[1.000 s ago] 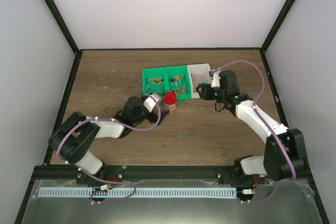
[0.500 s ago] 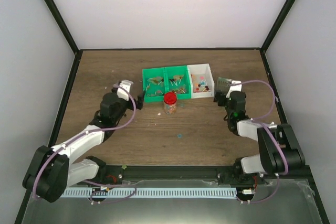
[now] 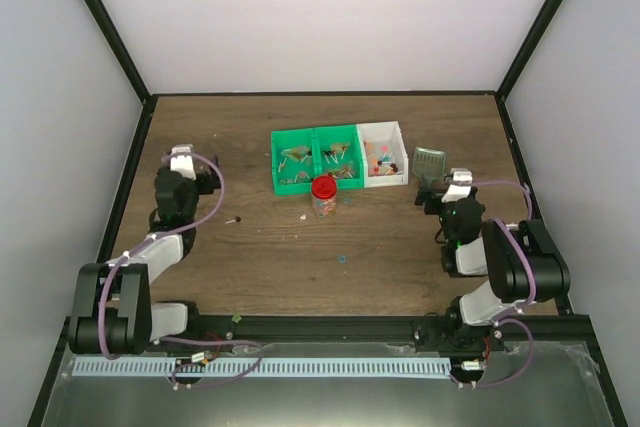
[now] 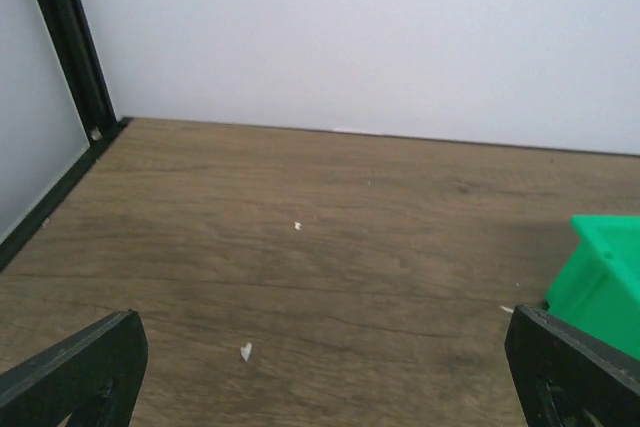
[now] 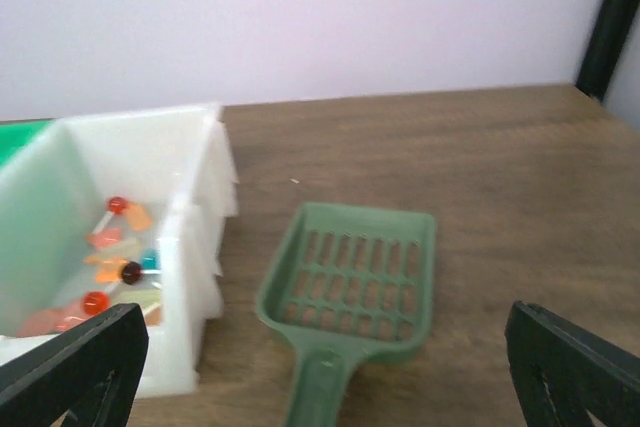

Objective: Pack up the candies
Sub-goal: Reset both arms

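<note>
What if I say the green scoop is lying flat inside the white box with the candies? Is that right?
Not quite. The green scoop does lie flat, but on the table just beside the white box, not inside it. The right wrist view shows this. The candies really are in the white box.
</note>
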`<state>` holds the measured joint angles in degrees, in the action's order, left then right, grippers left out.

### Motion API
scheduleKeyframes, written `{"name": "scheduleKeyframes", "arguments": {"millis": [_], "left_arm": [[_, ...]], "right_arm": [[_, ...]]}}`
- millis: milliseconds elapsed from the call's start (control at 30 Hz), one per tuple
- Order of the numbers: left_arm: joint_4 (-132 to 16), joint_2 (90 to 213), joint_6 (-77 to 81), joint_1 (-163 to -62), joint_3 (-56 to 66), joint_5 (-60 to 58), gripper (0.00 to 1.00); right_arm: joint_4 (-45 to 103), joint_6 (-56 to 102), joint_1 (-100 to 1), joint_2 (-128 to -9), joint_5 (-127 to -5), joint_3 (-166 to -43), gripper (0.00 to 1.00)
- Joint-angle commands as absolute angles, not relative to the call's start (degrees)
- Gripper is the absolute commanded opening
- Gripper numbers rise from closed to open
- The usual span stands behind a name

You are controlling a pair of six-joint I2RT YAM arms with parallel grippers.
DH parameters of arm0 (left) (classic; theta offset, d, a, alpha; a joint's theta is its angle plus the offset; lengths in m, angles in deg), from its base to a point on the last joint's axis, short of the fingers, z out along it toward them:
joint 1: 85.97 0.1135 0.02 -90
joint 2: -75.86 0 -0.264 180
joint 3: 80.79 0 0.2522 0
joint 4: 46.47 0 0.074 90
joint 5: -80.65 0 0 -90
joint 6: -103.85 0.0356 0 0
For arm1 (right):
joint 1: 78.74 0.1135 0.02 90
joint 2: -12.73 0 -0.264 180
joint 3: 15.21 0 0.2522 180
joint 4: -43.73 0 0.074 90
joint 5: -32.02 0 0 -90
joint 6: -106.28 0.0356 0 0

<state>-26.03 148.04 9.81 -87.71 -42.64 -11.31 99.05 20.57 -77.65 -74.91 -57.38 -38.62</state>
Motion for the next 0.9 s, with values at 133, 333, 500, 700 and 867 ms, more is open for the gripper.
{"name": "scheduleKeyframes", "arguments": {"millis": [133, 333, 500, 700, 867], "left_arm": [[-12.9, 150.5, 14.5, -84.3, -48.5, -8.2, 1.00], [-8.1, 155.0, 12.4, -83.8, -49.1, -5.0, 1.00], [-8.9, 157.4, 13.3, -83.3, -46.9, -4.5, 1.00], [-9.0, 155.4, 13.1, -81.3, -48.4, -2.8, 1.00], [-9.4, 153.6, 12.9, -81.0, -49.8, -2.5, 1.00]], "right_arm": [[102.0, 17.0, -77.9, -75.2, -63.7, -42.5, 1.00], [101.8, 16.8, -77.9, -75.1, -64.4, -42.5, 1.00], [102.2, 16.8, -77.9, -75.0, -64.4, -42.2, 1.00], [102.4, 16.6, -77.9, -75.1, -64.8, -42.1, 1.00], [102.4, 16.7, -77.9, -75.1, -64.8, -42.1, 1.00]]}}
